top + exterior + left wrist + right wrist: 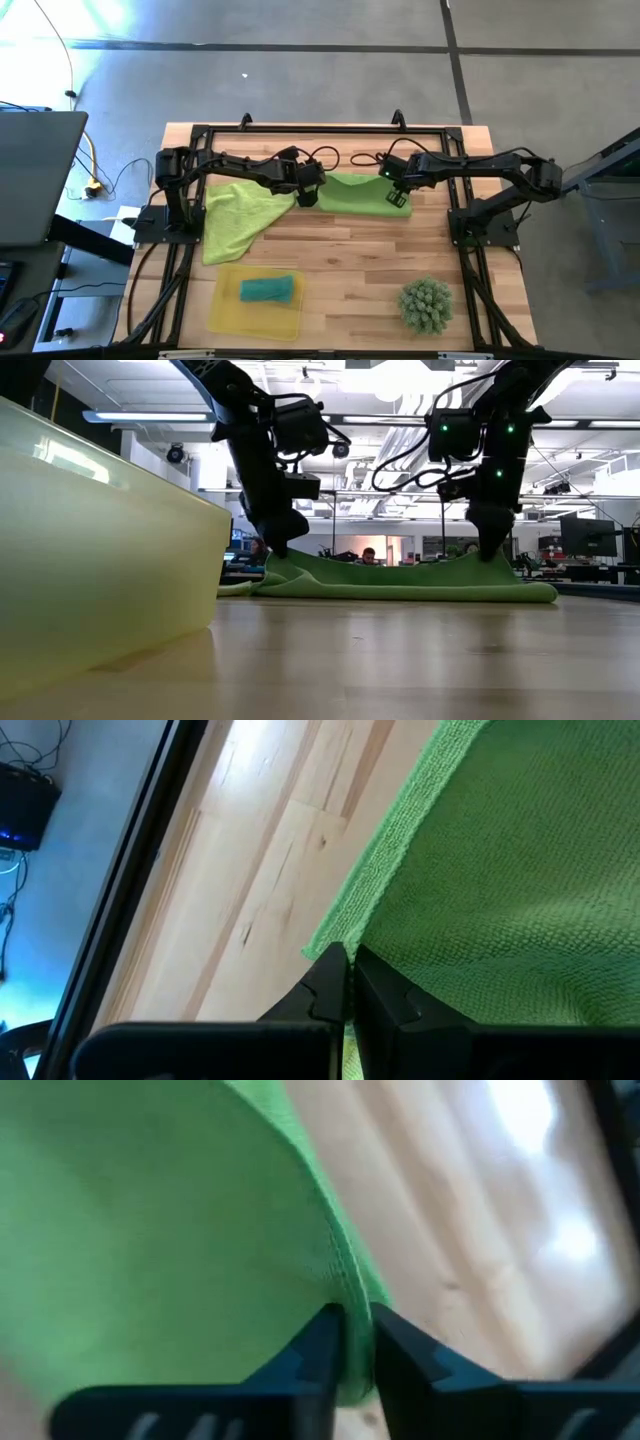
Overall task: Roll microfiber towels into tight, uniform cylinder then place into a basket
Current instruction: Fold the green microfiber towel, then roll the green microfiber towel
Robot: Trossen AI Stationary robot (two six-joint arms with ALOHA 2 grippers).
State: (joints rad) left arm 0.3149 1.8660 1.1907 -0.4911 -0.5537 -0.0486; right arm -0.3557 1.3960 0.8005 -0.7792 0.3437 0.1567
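Left gripper (pixel 307 195) is pinched tight on the left edge of the green towel (pixel 365 193), far centre of the table (pixel 340 260). Right gripper (pixel 398 198) nips the right edge, fingers a crack apart; grip looks thin, though that wrist view is blurry. Risk: that edge slips out and the towel sags unevenly, spoiling a tight roll. A lighter towel (pixel 235 220) lies crumpled at left. The basket (pixel 225 310), near left, already holds a teal roll (pixel 268 289).
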